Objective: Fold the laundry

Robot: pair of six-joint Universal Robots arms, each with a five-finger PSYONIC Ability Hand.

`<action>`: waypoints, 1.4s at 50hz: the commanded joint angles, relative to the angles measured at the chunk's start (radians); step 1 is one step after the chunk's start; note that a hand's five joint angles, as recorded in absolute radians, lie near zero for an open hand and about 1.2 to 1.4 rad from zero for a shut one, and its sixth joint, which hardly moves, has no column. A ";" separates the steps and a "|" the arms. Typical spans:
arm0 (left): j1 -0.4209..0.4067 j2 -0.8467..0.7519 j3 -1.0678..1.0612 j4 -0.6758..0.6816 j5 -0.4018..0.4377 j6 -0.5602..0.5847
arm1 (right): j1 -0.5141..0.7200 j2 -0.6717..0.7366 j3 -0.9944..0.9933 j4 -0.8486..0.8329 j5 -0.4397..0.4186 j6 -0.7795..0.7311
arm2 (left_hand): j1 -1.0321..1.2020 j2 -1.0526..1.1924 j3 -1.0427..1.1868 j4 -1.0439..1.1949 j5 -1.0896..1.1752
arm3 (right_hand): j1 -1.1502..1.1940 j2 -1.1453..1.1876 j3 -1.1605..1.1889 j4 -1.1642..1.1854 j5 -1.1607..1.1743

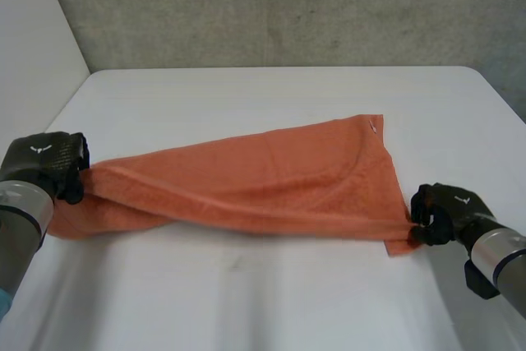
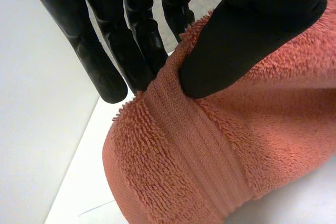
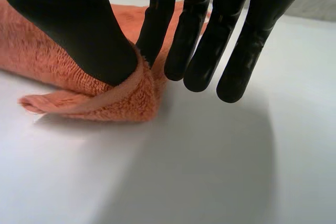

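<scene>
Both hands pinch an orange towel (image 1: 263, 191) drawn out across the white desk (image 1: 271, 302).

The left hand (image 1: 45, 162) keeps its fingers (image 2: 131, 51) straight, with the thumb pressed onto the woven band at the towel's end so the cloth is clamped between them. The right hand (image 1: 444, 213) nips the opposite near corner between its thumb and one finger, its other fingers straight and off the cloth. Between the hands the towel runs as a long, loosely folded strip, narrow at the left hand and wider toward the right. Its far right corner, which has a small white tag, lies flat on the desk.
</scene>
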 commanded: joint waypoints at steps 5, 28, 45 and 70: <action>-0.001 0.037 0.008 -0.007 -0.007 -0.002 | -0.012 -0.284 -0.087 0.003 0.053 -0.027 | 0.218 0.178 0.183 0.180 0.197 | 0.408 0.216 0.220 0.214 0.256; -0.001 0.094 0.067 -0.018 0.003 -0.031 | -0.006 -0.174 -0.664 0.880 -0.025 -0.627 | 0.218 0.178 0.183 0.180 0.197 | 0.408 0.216 0.220 0.214 0.256; -0.021 -0.342 0.556 0.083 -0.001 -0.030 | 0.201 0.206 -1.061 0.438 0.251 -0.615 | 0.218 0.178 0.183 0.180 0.197 | 0.408 0.216 0.220 0.214 0.256; -0.013 -0.258 0.412 0.594 -0.051 -0.044 | 0.239 0.052 -0.811 -0.026 0.171 -0.507 | 0.218 0.178 0.183 0.180 0.197 | 0.408 0.216 0.220 0.214 0.256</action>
